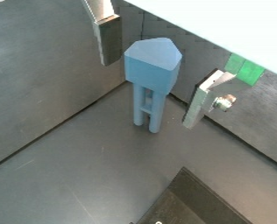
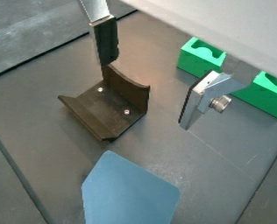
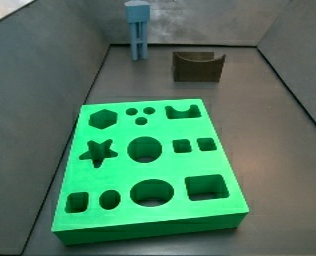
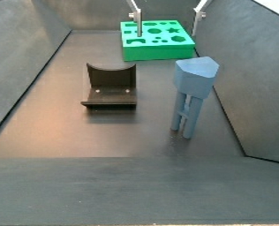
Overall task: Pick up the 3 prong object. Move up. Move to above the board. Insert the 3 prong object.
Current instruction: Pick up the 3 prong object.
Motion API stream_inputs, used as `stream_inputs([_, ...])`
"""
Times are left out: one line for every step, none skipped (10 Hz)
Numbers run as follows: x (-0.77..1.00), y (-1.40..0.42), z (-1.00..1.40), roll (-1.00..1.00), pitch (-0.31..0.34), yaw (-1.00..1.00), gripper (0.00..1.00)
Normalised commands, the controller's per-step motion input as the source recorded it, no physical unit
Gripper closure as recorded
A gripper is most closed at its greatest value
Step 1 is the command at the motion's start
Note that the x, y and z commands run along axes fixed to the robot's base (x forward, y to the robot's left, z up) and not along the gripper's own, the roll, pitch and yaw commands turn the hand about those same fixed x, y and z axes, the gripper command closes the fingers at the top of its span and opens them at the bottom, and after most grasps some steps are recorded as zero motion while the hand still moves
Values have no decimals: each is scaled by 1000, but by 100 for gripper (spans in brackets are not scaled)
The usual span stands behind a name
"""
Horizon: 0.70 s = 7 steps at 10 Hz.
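So far nothing is done: the 3 prong object [image 4: 192, 93] stands upright on the floor at centre right, ungrasped, the spread-fingered gripper [image 1: 159, 66] empty high above the table, the board [image 3: 147, 170] waiting

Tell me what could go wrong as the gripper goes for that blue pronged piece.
The 3 prong object stands upright on thin prongs, top-heavy, so a nudge from one finger could topple it. The gripper is open but still away from the piece, not yet closed; an off-centre squeeze might twist it. The brown U-shaped block sits nearby, a possible bump.
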Motion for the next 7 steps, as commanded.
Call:
stream_inputs([-226,54,-34,0,-13,0,0])
stream_inputs([-531,129,-106,9,-27,0,0])
stream_inputs([-626,146,-80,33,-20,0,0])
stream_inputs([-617,194,0,0,-34,14,0])
stream_inputs([-520,157,0,-46,-81,60,0])
stream_inputs([-417,131,0,-91,-101,106,0])
stream_inputs([-203,71,0,-141,-126,197,0])
